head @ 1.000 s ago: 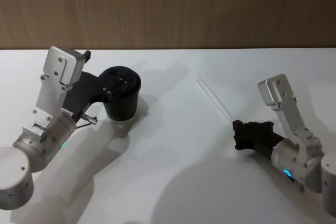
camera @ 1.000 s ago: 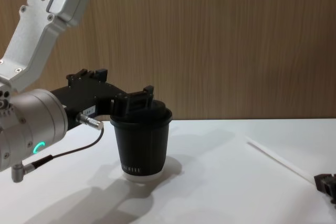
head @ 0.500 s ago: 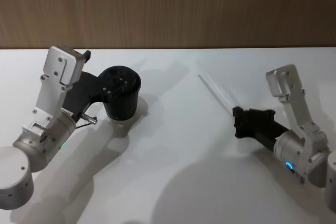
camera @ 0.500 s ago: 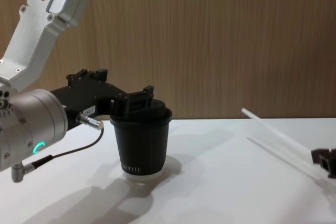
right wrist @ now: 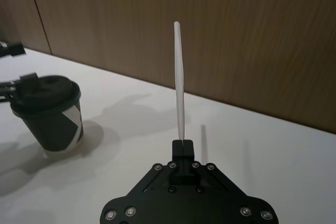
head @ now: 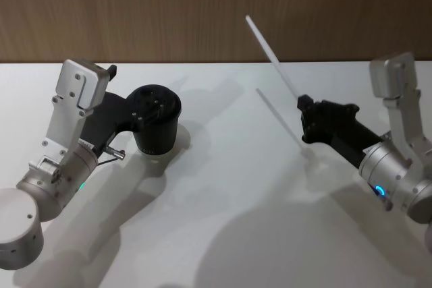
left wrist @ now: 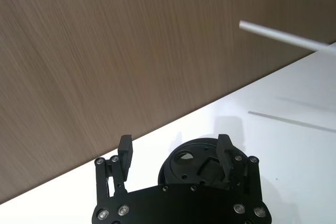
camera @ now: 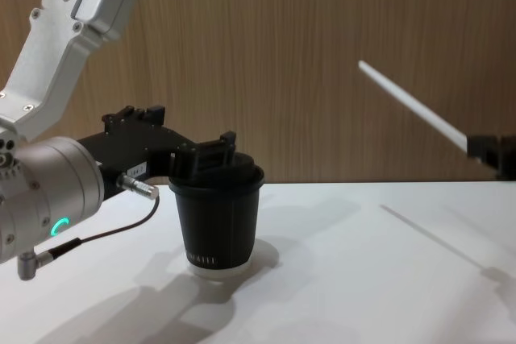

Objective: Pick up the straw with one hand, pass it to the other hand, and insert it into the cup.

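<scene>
So far only the pick-up looks done: the right tool (head: 305,118) is clamped on one end of the straw (head: 273,57), which is held clear of the bench (head: 223,220), well right of the cup (head: 155,129), with its free end slanting up towards the cup's side. The left tool (left wrist: 175,145) sits at the cup's lid, jaws wide apart and empty, so hand-over and insertion remain.

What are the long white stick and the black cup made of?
The straw, held up by the right gripper, looks like thin plastic: smooth, milky, slightly see-through. The cup looks like matte ribbed paper, with a smoother, probably plastic lid. The left gripper sits open at its top.
</scene>
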